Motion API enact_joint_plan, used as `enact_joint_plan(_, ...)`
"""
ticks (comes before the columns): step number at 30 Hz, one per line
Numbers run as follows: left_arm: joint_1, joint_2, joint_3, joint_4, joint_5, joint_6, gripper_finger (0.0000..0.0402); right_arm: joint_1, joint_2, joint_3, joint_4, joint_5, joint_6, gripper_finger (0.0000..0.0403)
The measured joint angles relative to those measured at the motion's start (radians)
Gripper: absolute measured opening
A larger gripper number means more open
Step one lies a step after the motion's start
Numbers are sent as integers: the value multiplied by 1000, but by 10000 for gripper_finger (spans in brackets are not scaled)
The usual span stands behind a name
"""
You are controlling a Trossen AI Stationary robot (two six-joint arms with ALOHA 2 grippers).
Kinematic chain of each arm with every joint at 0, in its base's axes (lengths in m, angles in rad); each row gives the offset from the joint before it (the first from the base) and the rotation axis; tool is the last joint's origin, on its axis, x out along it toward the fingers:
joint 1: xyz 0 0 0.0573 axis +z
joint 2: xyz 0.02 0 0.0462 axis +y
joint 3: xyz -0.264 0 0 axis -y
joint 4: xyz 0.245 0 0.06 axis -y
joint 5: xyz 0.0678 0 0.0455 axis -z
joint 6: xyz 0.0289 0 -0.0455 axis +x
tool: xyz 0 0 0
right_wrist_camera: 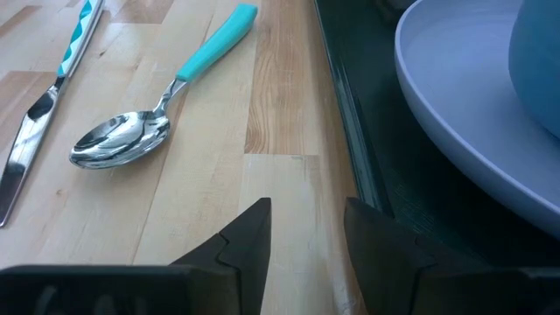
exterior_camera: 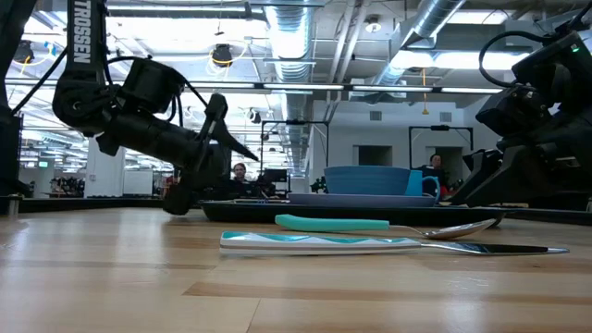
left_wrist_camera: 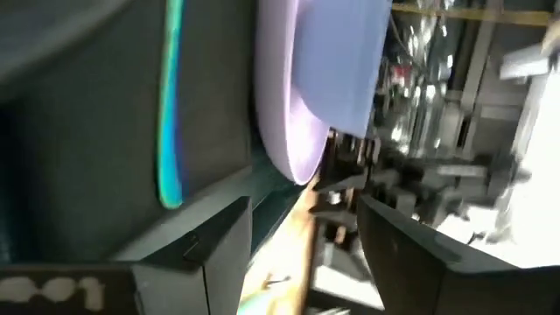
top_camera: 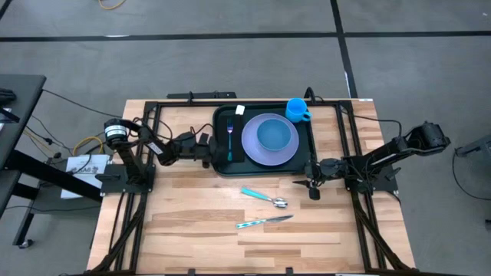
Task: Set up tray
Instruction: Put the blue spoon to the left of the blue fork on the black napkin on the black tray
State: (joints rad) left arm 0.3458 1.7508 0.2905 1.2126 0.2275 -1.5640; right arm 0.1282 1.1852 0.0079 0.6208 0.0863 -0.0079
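The dark green tray (top_camera: 222,119) lies on the wooden table and carries a teal-handled fork (top_camera: 230,138), a lavender plate (top_camera: 253,149) with a blue bowl (top_camera: 275,134), and a blue mug (top_camera: 298,110) at its far right corner. A spoon (top_camera: 265,197) and a knife (top_camera: 263,221), both teal-handled, lie on the table in front of the tray. My left gripper (top_camera: 207,149) is open at the tray's left rim, rolled on its side. My right gripper (right_wrist_camera: 306,232) is open just off the tray's near right corner, low over the wood. My left gripper stands level at the tray's left rim (left_wrist_camera: 262,188), coming from the table's left, one finger (left_wrist_camera: 201,254) higher than the other. Whether a finger touches the rim I cannot tell.
Black frame rails (top_camera: 142,192) run along both sides of the table. Bare wood lies at the near edge, beyond the knife. A black desk (top_camera: 19,100) and cables stand off the table's left. People show far off in the room in the low view.
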Motion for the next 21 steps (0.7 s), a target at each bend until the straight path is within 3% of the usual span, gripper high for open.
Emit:
enact_joint_plan(4, 0, 0, 9, 20, 44, 286, 195, 0, 0, 0, 0, 0, 0, 138)
enact_joint_plan(9, 5, 0, 38, 93, 282, 614, 195, 0, 0, 0, 0, 0, 0, 138)
enact_joint_plan(12, -1, 0, 66, 151, 400, 621, 195, -2, 0, 0, 1, -27, 9, 137)
enact_joint_plan(17, -33, 0, 105, 227, 478, 602, 195, -12, -37, 0, 14, -349, 16, 139)
enact_joint_plan(21, -52, 0, 134, 240, 511, 594, 195, -11, -34, 4, 7, -393, 16, 137)
